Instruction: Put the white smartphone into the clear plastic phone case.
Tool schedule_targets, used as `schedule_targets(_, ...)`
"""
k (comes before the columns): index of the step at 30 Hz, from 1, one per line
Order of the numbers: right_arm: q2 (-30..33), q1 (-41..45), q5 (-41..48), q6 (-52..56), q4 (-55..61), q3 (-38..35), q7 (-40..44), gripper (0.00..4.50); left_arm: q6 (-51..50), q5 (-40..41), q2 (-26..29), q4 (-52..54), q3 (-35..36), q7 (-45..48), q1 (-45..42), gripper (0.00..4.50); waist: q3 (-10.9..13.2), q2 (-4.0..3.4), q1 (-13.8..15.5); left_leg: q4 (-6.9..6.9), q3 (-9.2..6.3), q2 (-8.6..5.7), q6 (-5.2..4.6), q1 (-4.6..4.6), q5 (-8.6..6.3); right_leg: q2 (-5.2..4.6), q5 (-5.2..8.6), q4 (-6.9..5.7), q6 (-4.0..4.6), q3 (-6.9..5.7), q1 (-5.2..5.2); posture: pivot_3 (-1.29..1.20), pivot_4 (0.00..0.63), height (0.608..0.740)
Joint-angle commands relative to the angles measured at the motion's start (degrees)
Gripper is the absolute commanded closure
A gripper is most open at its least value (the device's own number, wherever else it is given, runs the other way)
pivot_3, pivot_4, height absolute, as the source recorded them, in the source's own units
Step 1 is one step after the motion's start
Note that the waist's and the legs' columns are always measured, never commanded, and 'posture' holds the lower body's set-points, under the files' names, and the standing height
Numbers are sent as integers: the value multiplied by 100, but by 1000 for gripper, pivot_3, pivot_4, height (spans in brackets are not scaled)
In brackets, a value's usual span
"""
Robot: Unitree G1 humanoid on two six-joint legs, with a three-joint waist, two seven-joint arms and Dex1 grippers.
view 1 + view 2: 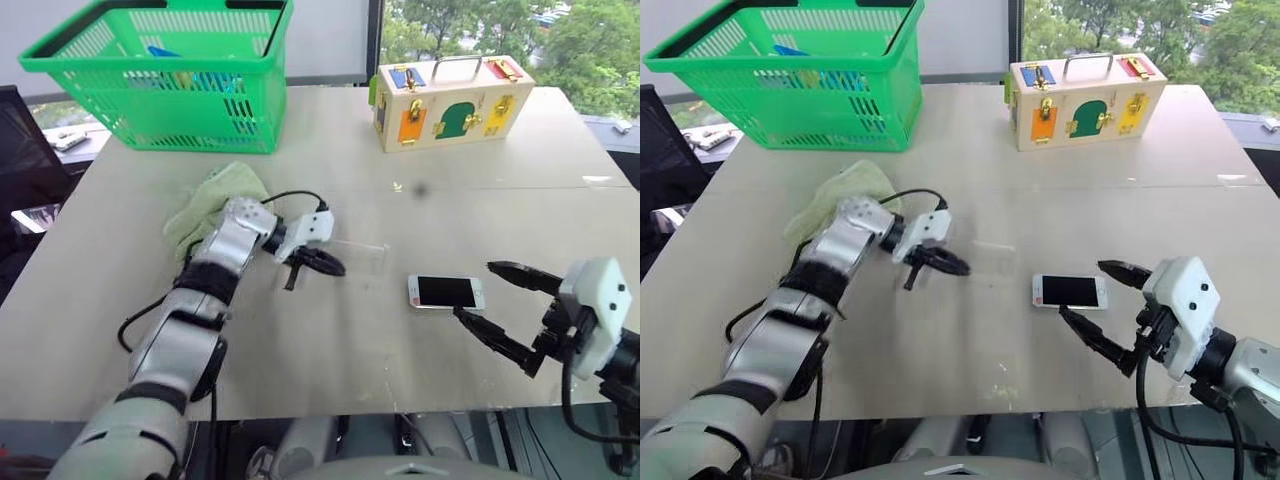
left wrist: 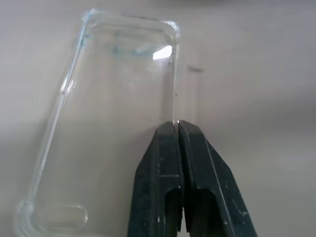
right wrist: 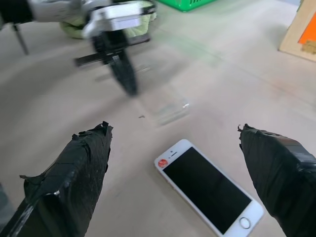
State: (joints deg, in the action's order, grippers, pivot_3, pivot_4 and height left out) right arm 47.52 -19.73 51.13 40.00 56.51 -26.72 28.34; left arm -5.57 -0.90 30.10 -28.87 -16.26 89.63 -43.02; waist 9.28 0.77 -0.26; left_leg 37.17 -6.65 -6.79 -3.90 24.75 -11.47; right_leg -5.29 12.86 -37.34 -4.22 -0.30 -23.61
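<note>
From the head views, the slim white smartphone with a black screen (image 1: 446, 292) lies flat toward the table's (image 1: 330, 360) near edge, apart from the thin clear plastic phone case (image 1: 355, 255), which lies toward the middle. The left wrist view shows the left gripper (image 2: 177, 123) pinched on the case's rim. The right wrist view shows the right gripper (image 3: 174, 132) spread wide, framing the phone. Judging from this, the case is being secured; next, the phone needs grasping.

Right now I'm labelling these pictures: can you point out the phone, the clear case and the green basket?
phone (image 3: 207, 188): right wrist view, middle of its black screen.
clear case (image 2: 113, 128): left wrist view, its flat back panel.
green basket (image 1: 190, 110): left eye view, its front wall.
</note>
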Motion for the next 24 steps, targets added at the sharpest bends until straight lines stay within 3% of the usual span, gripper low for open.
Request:
schedule_targets(1, 209, 194, -55, 73, 91, 185, -31, 0, -868, 273, 271, 1411, 44, -112, 553, 4456, 0, -2, -2, 0, 0, 0, 0, -2, 0, 0, 0, -1, 0, 1, -1, 0, 150, 740)
schedule_targets(6, 847, 671, -417, 333, -441, 758, 340, 0, -1454, 141, 223, 1907, 14, -909, 963, 4456, 0, -4, 103, 5, 1, 0, 8, -6, -5, 0, 1, -1, -1, -1, 5, 0, 150, 740)
schedule_targets(12, 1576, 1251, -1185, 242, -1356, 1682, 1134, 0, -1829, 552, 430, 2797, 253, -1217, 1516, 1593, -1, -6, 116, 6, 1, 0, 10, -7, -5, -2, 1, 0, 1, -2, 6, 0, 150, 740)
schedule_targets(15, 1649, 1704, -1685, 16, -1873, 2264, 1432, 0, -1902, 928, 457, 3215, 576, -1423, 1840, 261, 2, -10, 85, 1, 1, 1, 10, -6, -5, -1, 2, 1, 2, -1, 1, 0, 150, 740)
schedule_targets(16, 1633, 1874, -1840, -40, -2043, 2461, 1526, 0, -1890, 1075, 470, 3346, 683, -1456, 1957, 60, 3, -13, 89, 0, 3, 2, 10, -6, -5, 0, 2, 2, 2, 1, 0, 0, 150, 740)
schedule_targets(24, 1185, 3384, -2962, -547, -3738, 3803, 2392, 0, -2294, 2690, 561, 5050, 1908, -1796, 3291, 60, 15, -29, 100, -7, 5, 2, 19, -3, -9, 0, 0, 21, 2, 2, -1, 0, 150, 740)
